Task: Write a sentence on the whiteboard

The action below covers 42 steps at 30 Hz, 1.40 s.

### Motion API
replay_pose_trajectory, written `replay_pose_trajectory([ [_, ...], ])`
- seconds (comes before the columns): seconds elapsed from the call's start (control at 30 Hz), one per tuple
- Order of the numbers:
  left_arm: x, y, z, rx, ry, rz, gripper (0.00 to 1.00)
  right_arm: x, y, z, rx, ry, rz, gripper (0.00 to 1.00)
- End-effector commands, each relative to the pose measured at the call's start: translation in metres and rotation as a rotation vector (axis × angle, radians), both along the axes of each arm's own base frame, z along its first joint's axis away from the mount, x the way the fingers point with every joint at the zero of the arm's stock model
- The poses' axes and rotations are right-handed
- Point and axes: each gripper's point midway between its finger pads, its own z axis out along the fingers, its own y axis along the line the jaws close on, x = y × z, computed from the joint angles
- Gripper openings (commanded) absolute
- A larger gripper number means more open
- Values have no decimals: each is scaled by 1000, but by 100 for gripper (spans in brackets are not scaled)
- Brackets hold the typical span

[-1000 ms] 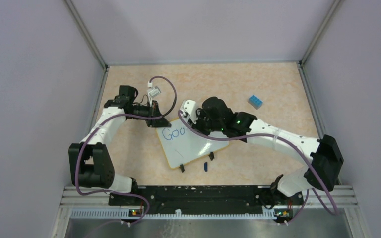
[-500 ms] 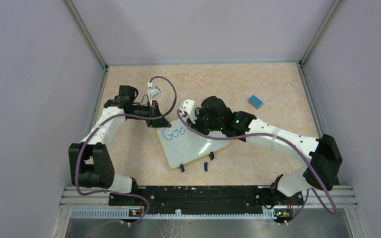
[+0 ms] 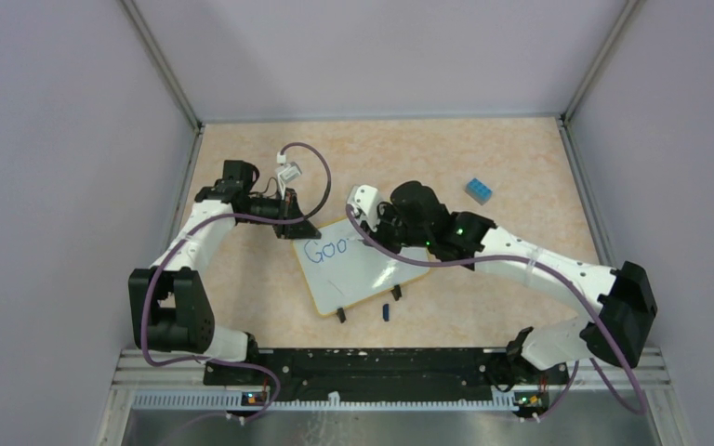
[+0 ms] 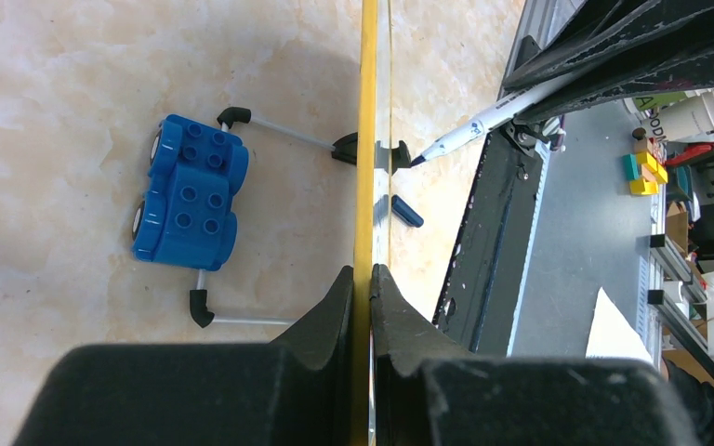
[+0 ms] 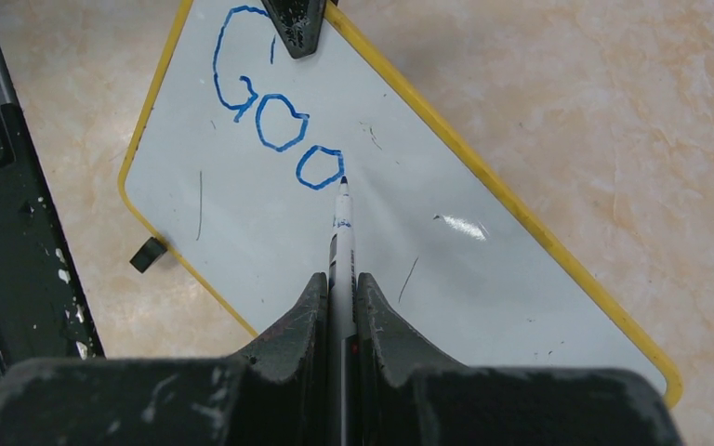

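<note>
The whiteboard (image 3: 358,274), white with a yellow rim, stands tilted on two black clip feet at mid-table. Blue lettering (image 3: 323,249) on it reads "Goo" in one line, clear in the right wrist view (image 5: 274,121). My left gripper (image 3: 303,227) is shut on the board's far left corner; its wrist view shows the jaws pinching the yellow rim (image 4: 369,139) edge-on. My right gripper (image 3: 375,237) is shut on a white marker (image 5: 342,232). The marker tip rests on the board at the right edge of the last "o".
A small blue block (image 3: 480,190) lies at the far right on the table. It also shows in the left wrist view (image 4: 191,200). A dark blue marker cap (image 3: 386,310) lies near the board's front edge. Black clip feet (image 3: 340,315) stick out at the front.
My right arm has shifted to the right with the marker, uncovering the third letter. The left gripper and the board have not moved.
</note>
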Motion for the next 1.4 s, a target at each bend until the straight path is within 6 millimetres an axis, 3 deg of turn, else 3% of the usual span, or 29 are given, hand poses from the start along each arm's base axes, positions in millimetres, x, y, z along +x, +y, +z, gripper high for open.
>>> replay_pose_trajectory([
  [0.0, 7, 5, 0, 42, -40, 22, 0, 7, -3, 1, 10, -18, -33, 0],
  [0.57, 7, 5, -1, 43, -41, 21, 0, 25, -1, -2, -10, -38, -90, 0],
  [0.93, 6, 5, -2, 46, -40, 21, 0, 19, 10, -6, 0, -9, -42, 0],
  [1.37, 7, 5, -3, 46, -35, 21, 0, 9, 0, -18, -28, 9, -29, 0],
])
